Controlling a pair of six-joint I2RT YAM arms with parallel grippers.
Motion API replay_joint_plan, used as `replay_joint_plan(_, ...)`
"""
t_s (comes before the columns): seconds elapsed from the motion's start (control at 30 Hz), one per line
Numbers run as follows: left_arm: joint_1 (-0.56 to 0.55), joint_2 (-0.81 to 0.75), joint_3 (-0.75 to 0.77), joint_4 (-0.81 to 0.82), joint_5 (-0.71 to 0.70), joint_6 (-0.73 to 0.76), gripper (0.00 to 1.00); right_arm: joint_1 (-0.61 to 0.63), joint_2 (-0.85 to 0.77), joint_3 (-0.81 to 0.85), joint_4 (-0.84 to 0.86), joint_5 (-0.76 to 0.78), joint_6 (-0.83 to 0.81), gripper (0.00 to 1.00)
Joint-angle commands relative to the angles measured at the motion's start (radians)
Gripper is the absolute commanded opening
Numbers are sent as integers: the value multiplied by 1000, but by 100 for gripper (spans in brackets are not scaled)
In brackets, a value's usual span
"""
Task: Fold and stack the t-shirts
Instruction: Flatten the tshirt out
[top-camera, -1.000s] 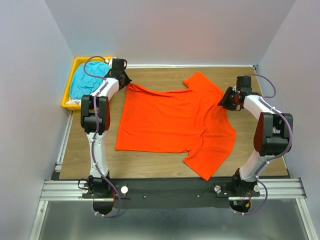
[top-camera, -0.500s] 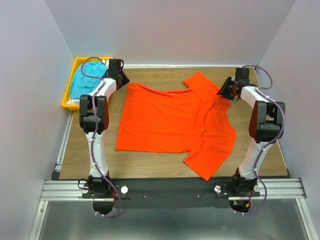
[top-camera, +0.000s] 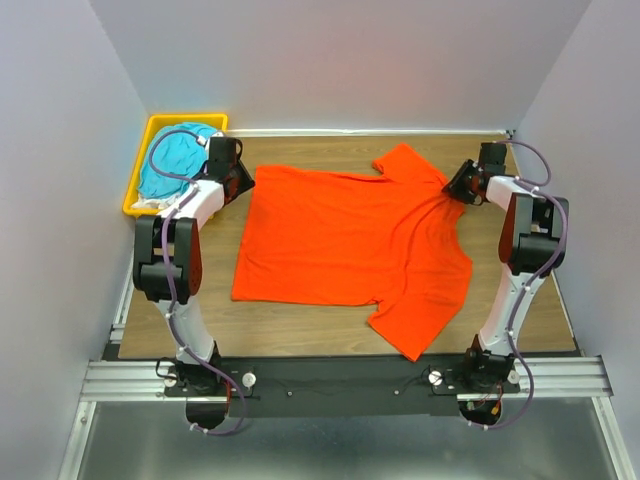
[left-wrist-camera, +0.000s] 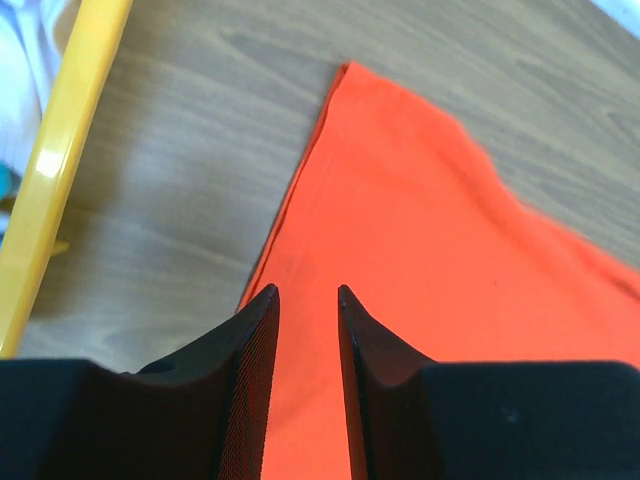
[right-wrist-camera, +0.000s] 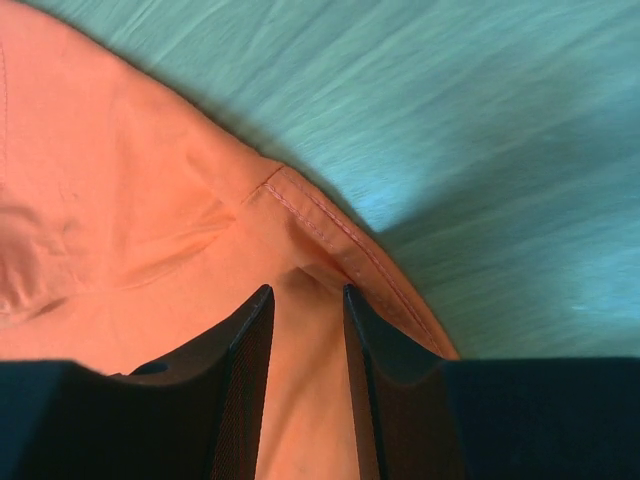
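**Both hands parted at opposite edges of the spread orange-red t-shirt**

Top view. The orange-red t-shirt (top-camera: 350, 245) lies spread flat at the centre of the wooden counter (top-camera: 300, 325). Its straight bottom hem faces 9 o'clock and its two sleeves point to 12 and 6 o'clock on the 3 o'clock side. A yellow bin (top-camera: 185, 121) stands at the counter's 10 o'clock corner. It holds a crumpled teal-blue t-shirt (top-camera: 172, 160), with some white fabric (top-camera: 150, 203) at its near end.

The left hand (top-camera: 240, 180) sits at the shirt's 10 o'clock corner, between the bin and the cloth. The right hand (top-camera: 455, 188) sits at the shirt's 2 o'clock edge, just below the far sleeve.

Left wrist view. The fingers (left-wrist-camera: 250, 370) stand a narrow gap apart and pinch nothing. The shirt's corner and side edge lie flat on the wood beyond them, with the bin's rim at 9 o'clock.

Right wrist view. The fingers (right-wrist-camera: 245, 370) are likewise slightly spread over a curved, stitched edge of the orange cloth. Cloth shows through the gap, and no fold is seen clamped between them.
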Motion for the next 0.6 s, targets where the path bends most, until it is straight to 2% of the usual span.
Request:
replay_joint_plan(0.0, -7, -56, -87, 24, 4, 34, 37, -45, -26, -66, 5, 93, 15, 41)
replay_joint_plan(0.17, -13, -66, -130, 30, 22, 60, 37, -63, -55, -64, 3, 84, -18, 42)
replay_joint_plan(0.3, -33, -44, -105, 30, 34, 77, 36, -52, -77, -20, 5, -45, -50, 43)
replay_joint_plan(0.4, -58, -22, -76, 24, 36, 88, 36, -16, -74, 38, 8, -118, -77, 43)
replay_joint_plan(0.57, -98, -42, -85, 10, 16, 108, 36, 60, -20, 123, 53, -203, -32, 42)
